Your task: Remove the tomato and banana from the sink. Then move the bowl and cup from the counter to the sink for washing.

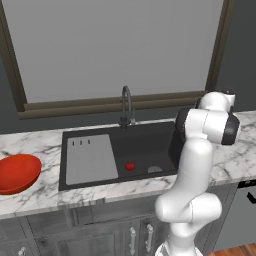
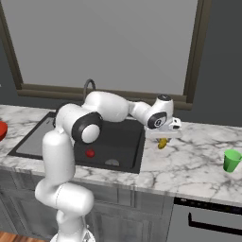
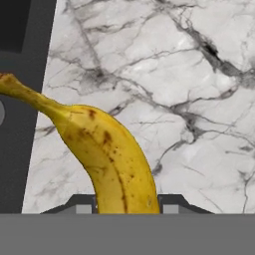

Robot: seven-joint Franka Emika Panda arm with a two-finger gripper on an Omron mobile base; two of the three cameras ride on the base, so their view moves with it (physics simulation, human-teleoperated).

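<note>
The claw (image 2: 163, 138), clamped on the banana (image 2: 162, 142), hangs at centre frame over the marble tabletop (image 2: 198, 163) just right of the sink (image 2: 127, 142) — released from up here, the banana could bounce and roll back toward the basin, where the tomato (image 2: 90, 152) waits.

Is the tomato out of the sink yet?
No, the tomato lies on the floor of the sink, near the drain.

The tomato (image 1: 130, 166) lies in the sink (image 1: 150, 142), near the drain. The bowl (image 1: 17, 172) sits on the table (image 2: 189, 160) left of the sink; the cup (image 2: 231, 160) stands far right. The banana (image 2: 162, 142) hangs over the table just right of the sink.
</note>
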